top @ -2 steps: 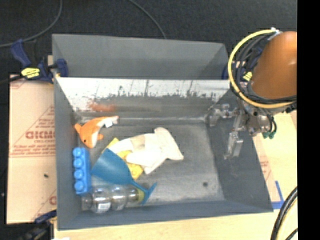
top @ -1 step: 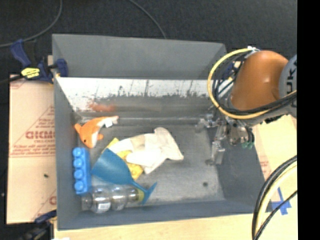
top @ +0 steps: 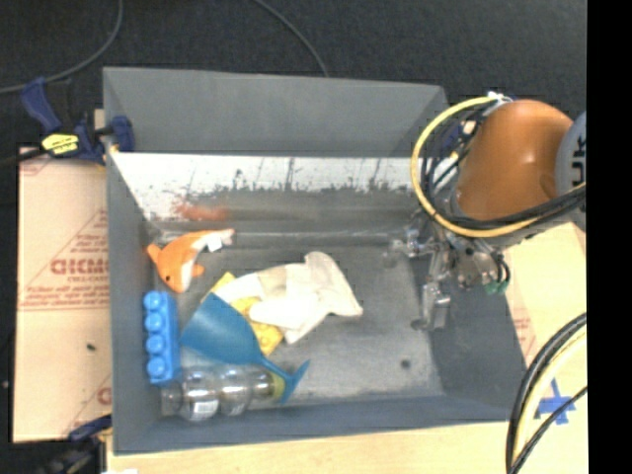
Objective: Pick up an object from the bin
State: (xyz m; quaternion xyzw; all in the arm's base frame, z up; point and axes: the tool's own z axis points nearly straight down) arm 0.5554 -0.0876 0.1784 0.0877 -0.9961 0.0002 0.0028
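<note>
Bin (top: pixel 375 363), heap (top: pixel 259 309) at left, arm (top: pixel 504 166) above bare right side

A dark floor (top: pixel 395 18) crossed by black cables (top: pixel 288 26) lies behind; a pale surface (top: pixel 296 452) borders the front.

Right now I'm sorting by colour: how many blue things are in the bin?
2: a studded blue block along the left wall, a blue goblet beside it. More may hide under the cloth.

We see a grey metal bin (top: pixel 395 349); on its floor's left lie an orange plush fish (top: pixel 178 260), white cloth (top: pixel 308 289), blue goblet (top: pixel 219 336) and clear bottle (top: pixel 215 393).
</note>
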